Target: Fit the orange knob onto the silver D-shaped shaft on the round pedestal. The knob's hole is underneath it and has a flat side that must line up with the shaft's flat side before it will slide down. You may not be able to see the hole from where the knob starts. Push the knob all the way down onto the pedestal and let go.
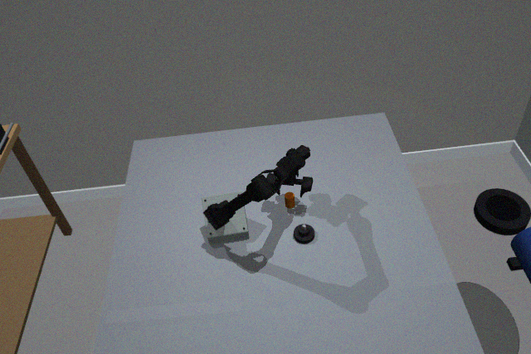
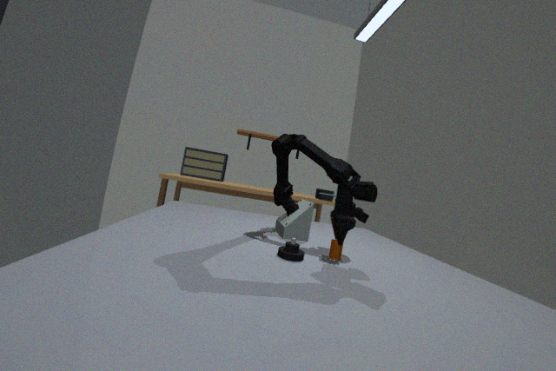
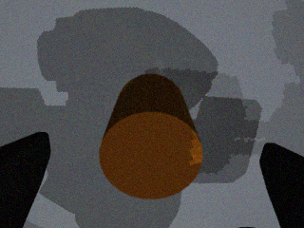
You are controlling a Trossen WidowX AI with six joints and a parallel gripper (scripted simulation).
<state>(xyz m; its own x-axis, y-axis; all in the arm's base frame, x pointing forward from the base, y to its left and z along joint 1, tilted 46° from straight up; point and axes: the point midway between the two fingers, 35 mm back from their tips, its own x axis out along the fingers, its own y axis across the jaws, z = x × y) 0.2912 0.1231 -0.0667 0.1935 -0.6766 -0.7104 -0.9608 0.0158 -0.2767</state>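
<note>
Orange knob (image 3: pixel 151 152): standing upright on the counter (image 1: pixel 180 290), its long axis vertical, well apart from the pedestal.
Pincer (image 3: pixel 152 171): gaping wide and gripping nothing, one dark finger (image 3: pixel 22 180) showing at each side of the wrist view.
Key relation: the knob is sitting straight below the pincer, centred between the fingers; in the exterior view the fingertips are hanging just above the knob's top (image 2: pixel 335 248).
Pedestal (image 1: pixel 304 233): sitting near the knob, in front of it and slightly right in the top view, its silver shaft (image 1: pixel 304 226) pointing up.
Step, as I judge it: lowering to straddle the knob, not yet grasping.
Hole: hidden underneath, so its flat side cannot be told.
</note>
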